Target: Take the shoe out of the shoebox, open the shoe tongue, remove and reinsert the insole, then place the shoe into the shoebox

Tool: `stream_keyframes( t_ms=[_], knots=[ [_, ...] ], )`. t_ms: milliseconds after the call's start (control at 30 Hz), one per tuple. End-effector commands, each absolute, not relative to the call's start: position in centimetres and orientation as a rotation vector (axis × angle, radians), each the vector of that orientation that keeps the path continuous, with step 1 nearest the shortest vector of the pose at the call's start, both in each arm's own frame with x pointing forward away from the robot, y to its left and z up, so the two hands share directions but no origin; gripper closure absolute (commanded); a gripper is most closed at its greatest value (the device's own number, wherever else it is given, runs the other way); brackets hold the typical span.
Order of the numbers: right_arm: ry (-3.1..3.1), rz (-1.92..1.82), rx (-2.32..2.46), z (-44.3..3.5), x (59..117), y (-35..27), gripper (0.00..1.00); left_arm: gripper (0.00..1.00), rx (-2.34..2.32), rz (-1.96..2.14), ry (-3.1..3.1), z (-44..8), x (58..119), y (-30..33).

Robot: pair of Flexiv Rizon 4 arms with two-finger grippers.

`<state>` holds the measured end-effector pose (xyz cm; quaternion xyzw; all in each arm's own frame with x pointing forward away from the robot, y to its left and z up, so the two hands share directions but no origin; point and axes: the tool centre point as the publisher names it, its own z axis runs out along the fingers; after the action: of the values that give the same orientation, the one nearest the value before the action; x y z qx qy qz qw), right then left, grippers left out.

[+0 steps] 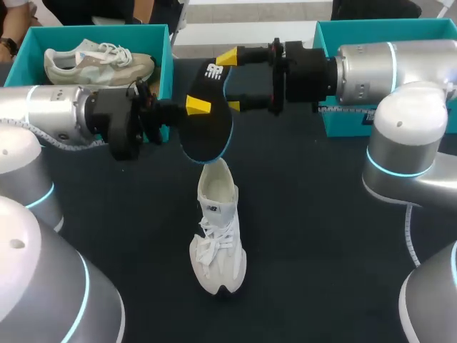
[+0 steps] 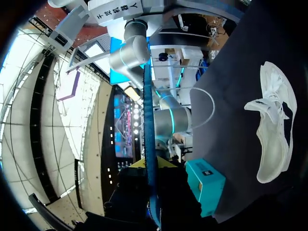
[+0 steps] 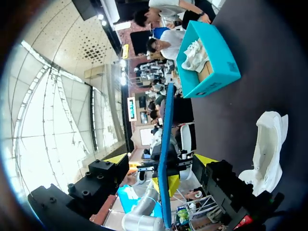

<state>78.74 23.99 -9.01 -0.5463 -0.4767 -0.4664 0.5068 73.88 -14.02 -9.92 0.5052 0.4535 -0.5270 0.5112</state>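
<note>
Shoe (image 1: 216, 243), white and laced, is shown standing upright on its sole on the dark table (image 1: 321, 250), outside any box. Its toe is turned toward the robot and its heel opening away from it.

A black insole (image 1: 207, 132) with a blue rim is held in the air just above and beyond the shoe's heel, apart from the shoe. It stands on edge, with its broad face turned toward the head camera.

The left gripper (image 1: 200, 107) is brought in from the shoe's left side and is closed on the insole. One yellow fingertip (image 1: 198, 105) is pressed against the facing side. In the left wrist view the insole (image 2: 148, 130) is seen edge-on, pinched between the two fingers.

The right gripper (image 1: 230, 81) is brought in from the shoe's right side, at the end of the insole farthest from the shoe. Its fingers are spread wide. In the right wrist view one yellow tip is seen on either side of the insole's edge (image 3: 166, 139), and neither touches it.

A teal shoebox (image 1: 161, 53) is placed beyond the shoe to its left, and a beige shoe (image 1: 96, 63) lies inside it. A second teal box (image 1: 335, 32) is placed beyond the shoe to its right.
</note>
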Motion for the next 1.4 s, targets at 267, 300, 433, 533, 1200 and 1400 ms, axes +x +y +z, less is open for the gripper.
stream_keyframes(
  t_ms=[267, 300, 433, 533, 1200, 1400],
  knots=[
    [-1.233, -1.088, -1.341, -6.3, 74.7, 17.7, 0.00, 1.00, 1.255, -1.252, 1.103, -8.5, 73.5, -10.9],
    [-1.239, -1.090, -1.347, -6.0, 74.4, 17.3, 0.00, 1.00, 1.256, -1.254, 1.107, -8.4, 73.5, -10.7],
    [-1.269, -1.103, -1.350, -5.3, 73.9, 16.2, 0.00, 1.00, 1.260, -1.253, 1.114, -8.0, 73.2, -10.1],
    [-1.285, -1.114, -1.344, -4.9, 73.7, 15.7, 0.00, 1.00, 1.258, -1.256, 1.123, -7.8, 72.9, -9.7],
    [-1.291, -1.114, -1.309, -5.0, 73.6, 15.7, 0.00, 1.00, 1.256, -1.232, 1.129, -7.8, 73.1, -9.4],
    [-1.291, -1.114, -1.309, -5.0, 73.6, 15.7, 0.00, 1.00, 1.123, -1.466, 1.576, -8.4, 72.6, -9.9]
  ],
)
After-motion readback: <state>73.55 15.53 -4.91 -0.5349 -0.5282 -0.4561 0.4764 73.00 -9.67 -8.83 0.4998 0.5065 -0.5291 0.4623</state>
